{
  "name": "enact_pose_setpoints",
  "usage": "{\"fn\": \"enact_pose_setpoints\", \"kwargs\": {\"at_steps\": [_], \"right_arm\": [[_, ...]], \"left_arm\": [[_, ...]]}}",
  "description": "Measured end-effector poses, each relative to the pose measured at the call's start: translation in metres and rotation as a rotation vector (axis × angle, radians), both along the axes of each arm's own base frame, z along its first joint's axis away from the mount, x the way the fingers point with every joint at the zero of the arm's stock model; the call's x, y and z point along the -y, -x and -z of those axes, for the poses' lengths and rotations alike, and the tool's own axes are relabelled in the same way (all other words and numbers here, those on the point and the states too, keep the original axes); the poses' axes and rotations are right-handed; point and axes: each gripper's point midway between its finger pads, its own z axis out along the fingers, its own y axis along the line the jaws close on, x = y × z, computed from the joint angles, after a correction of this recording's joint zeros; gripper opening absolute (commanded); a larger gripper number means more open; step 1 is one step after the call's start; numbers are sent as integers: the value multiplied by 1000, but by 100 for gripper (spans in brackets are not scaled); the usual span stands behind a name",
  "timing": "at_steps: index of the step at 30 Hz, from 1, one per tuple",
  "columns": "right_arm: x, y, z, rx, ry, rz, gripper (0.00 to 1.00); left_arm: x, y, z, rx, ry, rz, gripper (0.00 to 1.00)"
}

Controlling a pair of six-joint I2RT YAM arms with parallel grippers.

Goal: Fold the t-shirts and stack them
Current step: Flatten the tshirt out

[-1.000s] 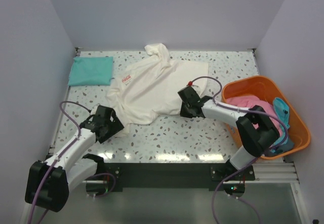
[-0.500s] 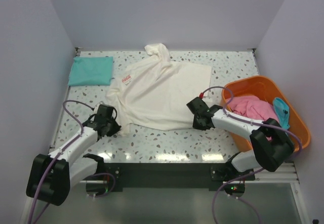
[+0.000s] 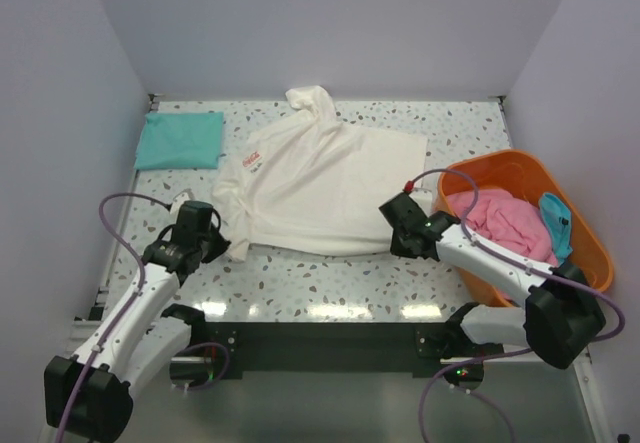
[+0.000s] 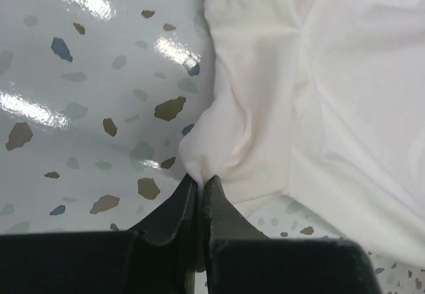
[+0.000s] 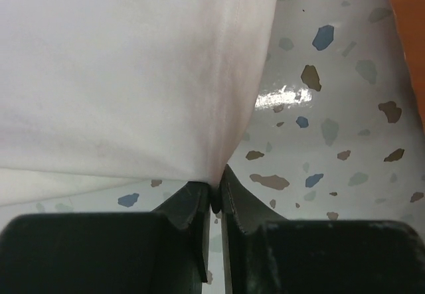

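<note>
**A:** Where is the cream t-shirt (image 3: 320, 188) now, and who has hold of it?

**B:** It is spread over the middle of the table (image 3: 330, 275), chest text up, with a sleeve bunched near the far edge. The left gripper (image 4: 201, 182) has its jaws pressed together on the near left corner; the right gripper (image 5: 216, 188) pinches the near right hem the same way. Both bites look shallow to me, only a nip of cloth at the very tips.

**A:** So a slip is the first worry?

**B:** Yes; if the arms pull apart or lift sharply, that little fold could slide out of one claw. One corner would drop while the other rose, and the shirt would skew. I cannot tell whether each pinch holds both layers or just the top one; a single layer would let the front peel from the back and crease the fold.

**A:** Anything nearby to foul it?

**B:** Two things. The teal t-shirt (image 3: 180, 139) lies folded at the far left, just beside the cream sleeve; a wide sweep could drag over it and undo it. The right arm also lies close to the orange basket (image 3: 592, 263), which holds the pink t-shirt (image 3: 500, 218); an elbow or cable catching the rim could jolt the grip.

**A:** And the bunched sleeve?

**B:** Folded over as it lies, that lump would be trapped inside — an uneven stack.
</note>
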Motion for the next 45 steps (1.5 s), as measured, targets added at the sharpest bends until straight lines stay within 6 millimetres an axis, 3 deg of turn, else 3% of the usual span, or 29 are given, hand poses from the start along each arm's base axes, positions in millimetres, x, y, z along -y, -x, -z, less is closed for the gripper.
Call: {"fn": "enact_pose_setpoints", "kwargs": {"at_steps": [3,4,5,6,7,11,16,22,29,31,32,33,34,35,39,45], "right_arm": [[0,2,-2,-2,-6,-8,14],[-1,3,-2,-7,-9,-9,20],[-1,5,0,-14,-15,-8,27],[-1,8,3,-25,-16,-6,50],[1,12,7,-40,-14,7,57],[21,34,19,-123,52,55,60],[37,46,13,-130,94,105,60],[15,39,11,-85,-35,62,51],[-3,33,26,-110,-86,31,49],[-6,35,34,-131,-88,22,37],[-6,37,40,-145,-88,17,17],[-8,37,43,-155,-92,13,10],[-15,33,41,-141,-120,9,1],[-17,30,40,-135,-129,6,0],[-21,24,29,-125,-129,-2,0],[-33,-10,-18,-54,-97,-22,4]], "left_arm": [[-1,-5,-12,41,-1,-1,0],[-1,-4,-11,38,-3,-1,0],[-1,-3,-10,31,-5,-2,0],[-2,-2,-8,24,-8,-3,0],[-2,-1,-6,15,-10,-3,0],[-6,3,1,-17,-32,-16,0],[-10,3,3,-22,-47,-32,0],[-11,2,3,-25,-53,-38,0],[-11,3,5,-28,-53,-37,0],[-11,3,5,-29,-53,-36,0],[-11,3,5,-27,-53,-36,0],[-11,3,4,-27,-53,-36,0],[-11,3,4,-26,-53,-36,0],[-11,3,4,-24,-52,-36,0],[-11,3,3,-18,-51,-35,0],[-10,0,2,-11,-50,-34,0]]}}
